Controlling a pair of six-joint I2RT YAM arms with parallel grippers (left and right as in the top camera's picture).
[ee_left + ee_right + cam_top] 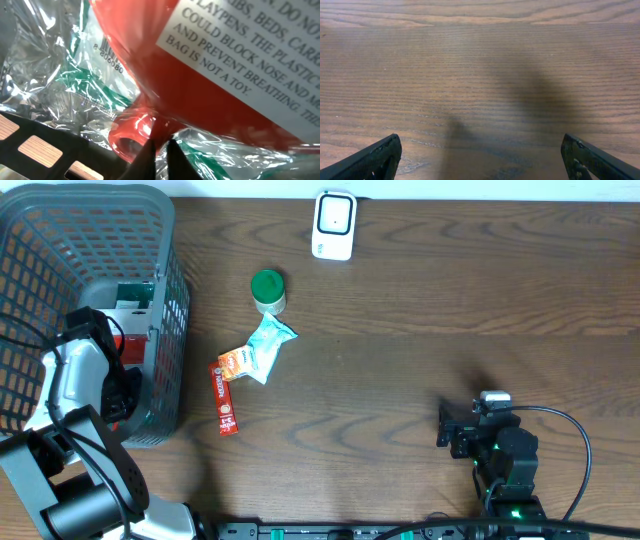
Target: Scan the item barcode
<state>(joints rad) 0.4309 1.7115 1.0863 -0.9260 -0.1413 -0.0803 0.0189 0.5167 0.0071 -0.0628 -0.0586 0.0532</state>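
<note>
Currently the bagged item (210,85) lies inside the grey mesh basket (165,240) at the left edge of the bench (450,300). It is a clear crinkled plastic bag holding red and green contents. The left wrist view shows a white panel of printed suffocation-warning text across the red part. A small label (107,52) with bars and digits sits higher left; the bars are only partly readable.

Left gripper (161,147): reaching into the basket, jaws pressed together, pinching the bag's film just beside a rounded red end. How much of the bag sits between them cannot be told.

Right gripper (480,152): low over bare wood at the near right of the bench, jaws spread wide, nothing between them.

Surface: dark brown wood-grain bench, matte, with soft shadows under both arms. A pale strip of wall or floor shows along the far edge; nothing more of the room is visible.

Count, overhead view:
- Basket: one.
- White scanner (333,225): one, at the far edge, well apart from the basket.
- Green-lidded jar (267,288): one, upright.
- Loose flat packets: three, just below the jar. They are a pale blue-green sachet (270,340), an orange packet (235,363) touching it, and a red stick packet (224,400) nearer the basket.
- Arms: two.
</note>
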